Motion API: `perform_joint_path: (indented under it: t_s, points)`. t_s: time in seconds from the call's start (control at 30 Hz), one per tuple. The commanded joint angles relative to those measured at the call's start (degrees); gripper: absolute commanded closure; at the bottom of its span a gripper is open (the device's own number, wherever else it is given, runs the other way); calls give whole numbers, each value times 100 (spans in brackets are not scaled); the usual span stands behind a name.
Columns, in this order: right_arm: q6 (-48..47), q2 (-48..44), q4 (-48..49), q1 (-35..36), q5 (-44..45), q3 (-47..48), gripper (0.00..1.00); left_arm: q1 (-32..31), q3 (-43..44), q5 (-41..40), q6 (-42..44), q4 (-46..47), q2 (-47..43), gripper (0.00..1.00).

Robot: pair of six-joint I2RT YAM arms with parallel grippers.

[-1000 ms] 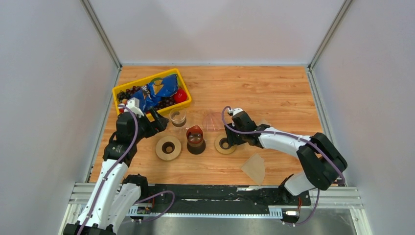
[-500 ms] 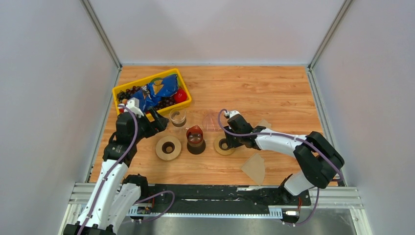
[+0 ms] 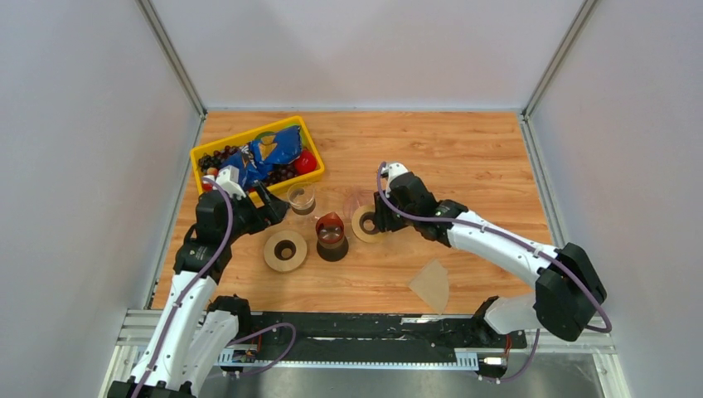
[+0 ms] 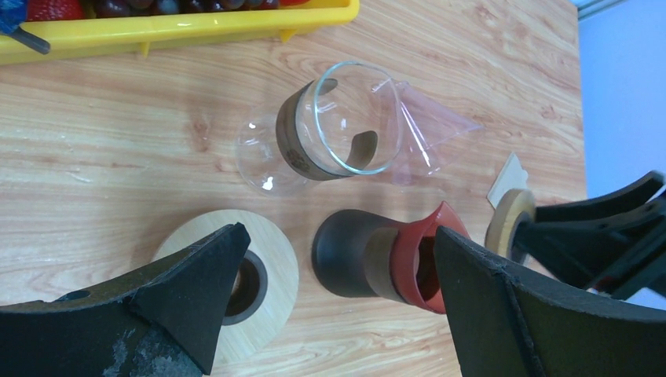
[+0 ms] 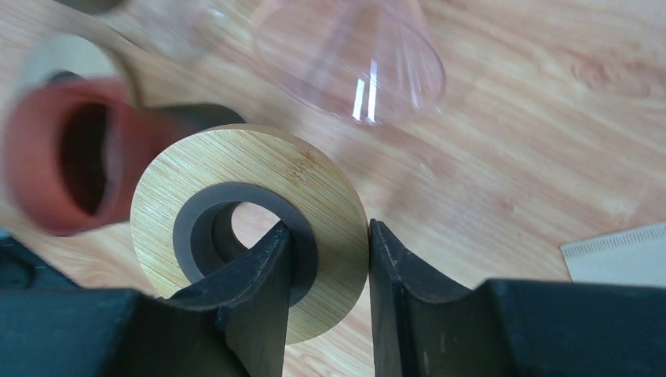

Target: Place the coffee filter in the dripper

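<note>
The coffee filter (image 3: 431, 284) is a tan paper fan lying flat at the near right, apart from both grippers. The dripper's clear pinkish ribbed cone (image 3: 358, 201) lies on its side mid-table; it also shows in the left wrist view (image 4: 432, 129) and the right wrist view (image 5: 353, 55). My right gripper (image 3: 375, 222) (image 5: 330, 232) is shut on a small wooden ring (image 3: 363, 224) (image 5: 236, 169), with one finger through its dark hole and the other on its rim. It holds the ring tilted just in front of the cone. My left gripper (image 3: 269, 207) (image 4: 338, 232) is open and empty.
A dark red-brown piece with a black base (image 3: 331, 235) (image 4: 393, 255) stands left of the held ring. A larger wooden ring disc (image 3: 284, 250) and a glass vessel with a brown band (image 3: 301, 197) lie nearby. A yellow bin (image 3: 244, 134) sits at the back left. A tan paper edge (image 5: 620, 255) shows near the right gripper.
My right gripper has closed on the small wooden ring, lifted it off the table and carried it back and left toward the clear cone. The left arm has not moved.
</note>
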Motion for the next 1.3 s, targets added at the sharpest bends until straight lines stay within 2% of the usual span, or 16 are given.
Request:
perform_joint_path:
  t_s: [0.0, 0.3, 0.6, 1.27]
  points:
    - [142, -123, -637, 31, -445, 943, 85, 24, -3, 348, -20, 247, -64, 0]
    - [153, 726, -1282, 31, -523, 2752, 86, 25, -28, 366, -82, 313, -95, 0]
    - [190, 1727, -1781, 110, -1352, 3966, 88, 24, 8, 249, -87, 115, -344, 0]
    - [57, 4221, -1940, 615, -303, 6505, 86, 28, -94, -272, -173, -133, -743, 0]
